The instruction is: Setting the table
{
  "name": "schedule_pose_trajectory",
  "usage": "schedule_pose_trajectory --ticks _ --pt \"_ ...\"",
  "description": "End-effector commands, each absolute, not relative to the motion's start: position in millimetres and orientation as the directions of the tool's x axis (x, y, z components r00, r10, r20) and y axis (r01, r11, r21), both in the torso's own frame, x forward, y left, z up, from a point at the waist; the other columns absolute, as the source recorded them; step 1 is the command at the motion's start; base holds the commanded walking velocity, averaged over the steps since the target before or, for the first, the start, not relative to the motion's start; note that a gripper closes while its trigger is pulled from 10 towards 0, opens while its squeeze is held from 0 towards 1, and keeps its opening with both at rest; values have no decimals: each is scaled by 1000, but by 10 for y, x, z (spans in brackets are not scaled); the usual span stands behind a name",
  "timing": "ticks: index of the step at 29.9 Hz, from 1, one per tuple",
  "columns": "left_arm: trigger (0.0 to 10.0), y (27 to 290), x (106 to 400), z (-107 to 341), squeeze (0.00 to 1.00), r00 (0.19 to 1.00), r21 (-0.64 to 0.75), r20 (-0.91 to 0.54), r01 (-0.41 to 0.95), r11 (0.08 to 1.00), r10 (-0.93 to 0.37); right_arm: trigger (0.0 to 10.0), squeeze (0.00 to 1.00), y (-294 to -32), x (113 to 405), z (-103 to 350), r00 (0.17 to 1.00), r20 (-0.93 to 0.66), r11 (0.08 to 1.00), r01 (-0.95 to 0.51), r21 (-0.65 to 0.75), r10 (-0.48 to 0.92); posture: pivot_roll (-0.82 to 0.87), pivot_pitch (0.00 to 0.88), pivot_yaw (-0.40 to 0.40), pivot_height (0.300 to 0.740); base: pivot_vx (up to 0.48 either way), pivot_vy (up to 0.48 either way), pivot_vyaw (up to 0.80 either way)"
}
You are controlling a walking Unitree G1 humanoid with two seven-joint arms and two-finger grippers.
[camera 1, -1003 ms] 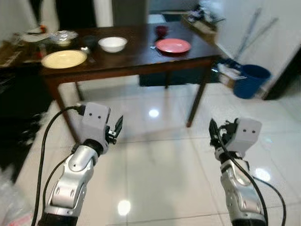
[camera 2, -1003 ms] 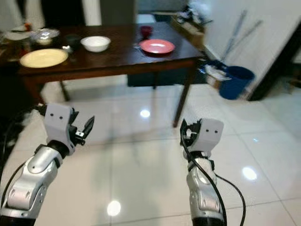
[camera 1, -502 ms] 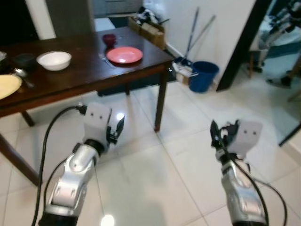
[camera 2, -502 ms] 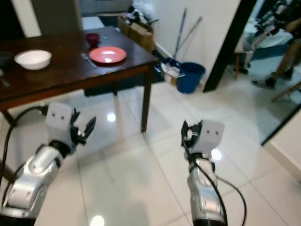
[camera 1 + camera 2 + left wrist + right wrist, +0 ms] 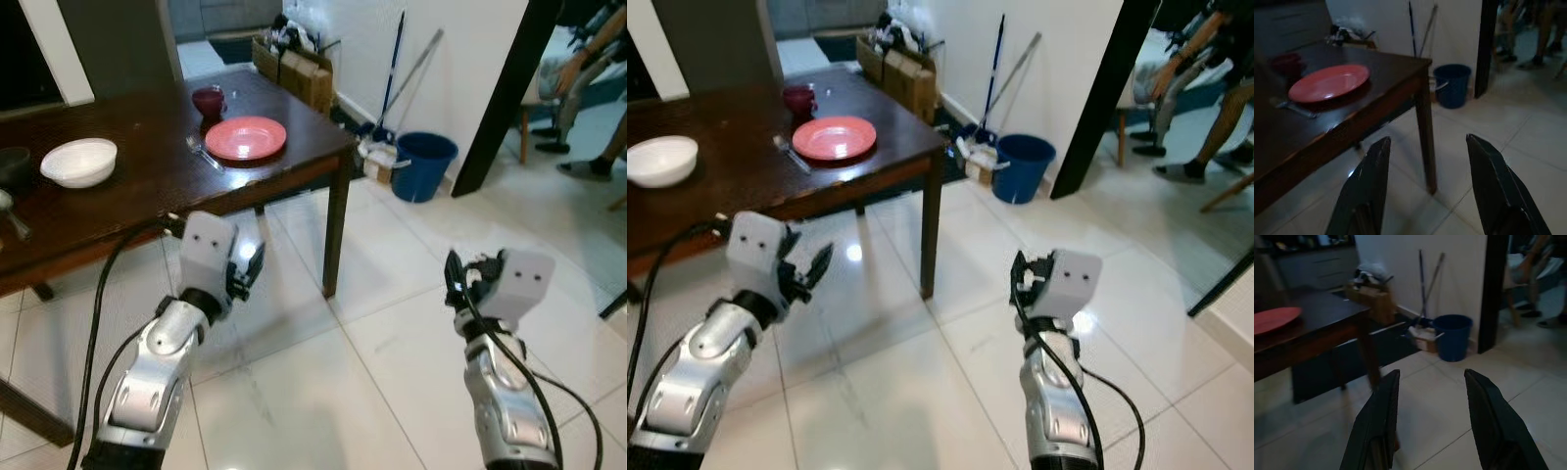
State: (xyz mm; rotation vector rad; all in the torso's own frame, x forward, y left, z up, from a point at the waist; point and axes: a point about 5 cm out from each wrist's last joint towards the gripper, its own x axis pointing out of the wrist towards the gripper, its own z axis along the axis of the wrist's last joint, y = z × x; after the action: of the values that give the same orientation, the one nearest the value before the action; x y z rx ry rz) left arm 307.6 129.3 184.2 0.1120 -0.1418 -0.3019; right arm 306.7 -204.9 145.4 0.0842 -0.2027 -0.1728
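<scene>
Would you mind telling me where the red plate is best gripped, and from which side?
Probably at the rim of the red plate nearest the table's corner edge. It lies flat with a raised lip, so one finger could slide under and one over. The fork lies along its left side, so come in from the front, perhaps with the left claw.

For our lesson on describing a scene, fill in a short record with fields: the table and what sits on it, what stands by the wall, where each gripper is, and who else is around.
Table: dark brown wooden table
On it: round red plate, white ceramic bowl, small dark red cup, silver fork beside the plate
By the wall: blue plastic bucket
Left gripper: jaws open, holding nothing, raised beside the table's near edge
Right gripper: jaws open, holding nothing, over white floor tiles
People: seated person through the doorway
</scene>
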Motion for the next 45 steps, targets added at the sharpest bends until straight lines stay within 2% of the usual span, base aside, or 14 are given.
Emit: schedule_pose_trajectory --ticks 1,18,30,34,38,39,40,45 --pt "10000 1349 3065 1785 0 952 141 99 275 951 -290 10000 0 -2026 3062 1442 965 189 981 163 108 -181 -48 0 72 740 480 0 0" --pt "10000 1336 3077 1790 0 949 145 101 282 948 -298 10000 0 -2012 3062 1458 965 199 982 153 108 -172 -52 0 76 740 480 0 0" --pt "10000 1360 3050 1719 0 963 139 63 252 958 -263 10000 0 -1877 3075 1496 973 218 995 57 80 -73 -48 0 80 740 480 0 0" --pt "10000 1567 2973 1595 0 988 125 6 154 980 -156 10000 0 -1720 3082 1544 973 227 997 -61 54 47 -36 0 75 740 480 0 0" --pt "10000 2071 2796 1635 0 1000 227 15 -7 974 4 10000 0 -1391 3129 1590 940 217 957 -282 68 262 11 0 56 740 480 0 0" --pt "10000 2071 2796 1635 0 1000 227 15 -7 974 4 10000 0 -1391 3129 1590 940 217 957 -282 68 262 11 0 56 740 480 0 0" --pt "10000 2200 2734 1672 0 999 257 21 -45 965 41 10000 0 -1300 3145 1604 925 215 938 -337 76 315 31 0 51 740 480 0 0" --pt "10000 2329 2616 1684 0 996 278 15 -91 956 90 10000 0 -1150 3156 1616 892 206 902 -425 76 403 55 0 43 740 480 0 0"
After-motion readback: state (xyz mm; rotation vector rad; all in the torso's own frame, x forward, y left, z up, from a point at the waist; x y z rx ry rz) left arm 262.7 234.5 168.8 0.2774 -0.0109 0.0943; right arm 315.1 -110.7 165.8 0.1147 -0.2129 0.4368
